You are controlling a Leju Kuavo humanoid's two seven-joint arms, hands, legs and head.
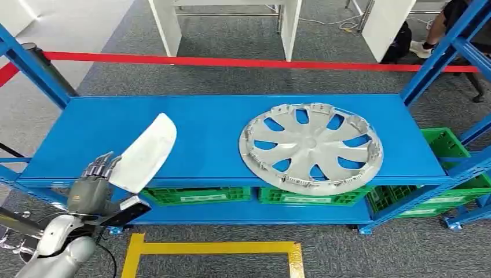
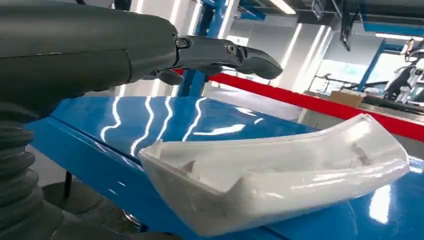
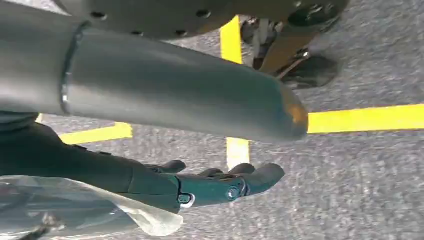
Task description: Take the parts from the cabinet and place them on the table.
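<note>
No readable writing or brand from my feeds; the pale labels on the green plastic crates under the blue metal shelf are too small to read.

My left hand sits at the shelf's front-left edge, fingers near the near end of the white elongated plastic trim part. In the left wrist view the fingers stretch out above the part with a gap, not pressed on it, so I can't tell whether the hand really grips it or just touches it.

The white part is on the shelf's left portion, its near end past the front edge. The long axis runs diagonally, from the front-left edge toward the shelf's back and right. Its hollow side shows in the wrist view.

The round silver plastic wheel cover lies flat on the shelf's right half, well apart from the white part, its near rim overhanging the front edge.

My right hand hangs over grey carpet and yellow floor tape, fingers loosely extended, holding nothing.
</note>
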